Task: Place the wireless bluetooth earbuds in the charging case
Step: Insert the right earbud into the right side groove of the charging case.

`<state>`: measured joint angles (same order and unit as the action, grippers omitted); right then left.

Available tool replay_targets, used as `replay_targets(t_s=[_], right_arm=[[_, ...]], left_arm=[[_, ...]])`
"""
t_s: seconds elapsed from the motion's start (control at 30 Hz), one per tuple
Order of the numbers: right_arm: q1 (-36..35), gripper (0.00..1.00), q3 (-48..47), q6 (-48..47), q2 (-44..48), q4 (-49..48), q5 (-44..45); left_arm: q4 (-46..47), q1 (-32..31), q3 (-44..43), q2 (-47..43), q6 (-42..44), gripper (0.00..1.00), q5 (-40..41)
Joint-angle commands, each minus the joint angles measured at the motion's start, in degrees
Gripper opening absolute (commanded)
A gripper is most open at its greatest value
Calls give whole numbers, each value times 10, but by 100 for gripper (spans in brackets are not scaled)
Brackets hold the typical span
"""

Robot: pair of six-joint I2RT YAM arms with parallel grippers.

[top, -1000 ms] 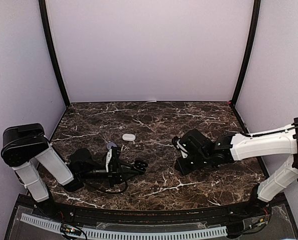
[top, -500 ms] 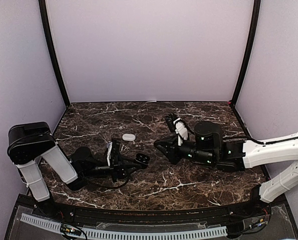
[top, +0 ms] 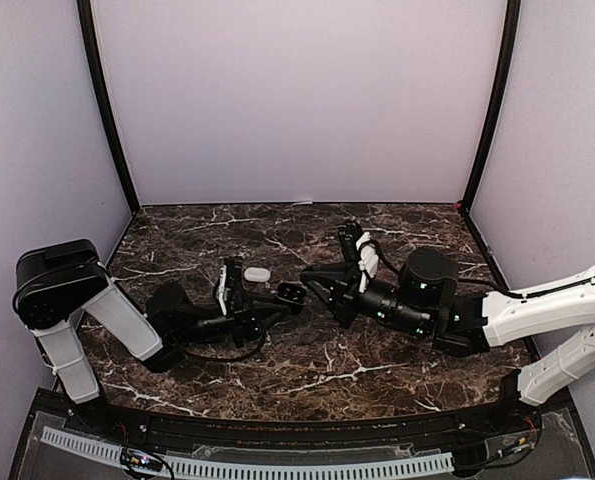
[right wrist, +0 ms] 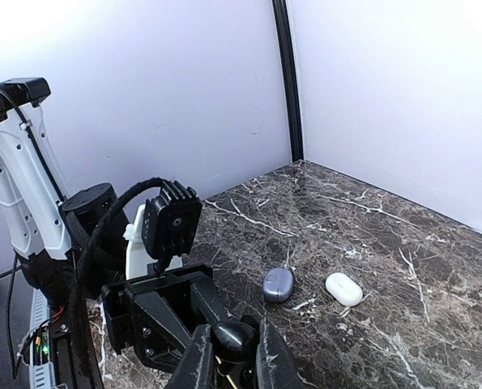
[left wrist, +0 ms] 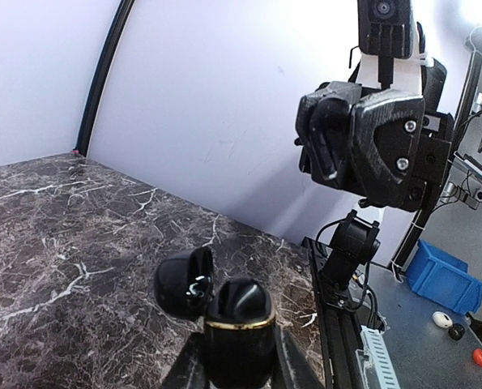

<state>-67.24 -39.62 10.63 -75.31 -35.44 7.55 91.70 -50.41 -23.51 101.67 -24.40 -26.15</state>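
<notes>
My left gripper (top: pixel 280 298) is shut on a black charging case (top: pixel 292 291) with a gold rim and holds it above the table. The case shows in the left wrist view (left wrist: pixel 239 324) with its lid (left wrist: pixel 184 284) open to the left. My right gripper (top: pixel 314 284) points left, its tips just right of the case. In the right wrist view its fingers (right wrist: pixel 198 356) are closed on a small dark round earbud (right wrist: pixel 239 337), with the left gripper close behind. No white or purple earbuds show.
A white case (top: pixel 257 273) lies on the marble table (top: pixel 397 240) behind the left gripper, also in the right wrist view (right wrist: pixel 343 288). A purple closed case (right wrist: pixel 279 284) lies left of it there. A purple wall stands at the back.
My right gripper has left the table at the right and swung left up to the case. My left gripper has lifted the open case up and to the right.
</notes>
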Motion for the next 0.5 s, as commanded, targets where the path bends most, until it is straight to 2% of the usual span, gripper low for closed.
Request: replay_targets(t_s=[0.0, 0.17, 0.47], right_arm=[[-9, 1, 17, -26, -1, -61, -16], [-17, 0, 33, -45, 4, -82, -21], [-26, 0, 31, -69, -12, -78, 1]], left_arm=[[132, -5, -18, -19, 13, 5, -33], [133, -11, -26, -31, 43, 5, -59], [133, -12, -29, -48, 44, 4, -63]])
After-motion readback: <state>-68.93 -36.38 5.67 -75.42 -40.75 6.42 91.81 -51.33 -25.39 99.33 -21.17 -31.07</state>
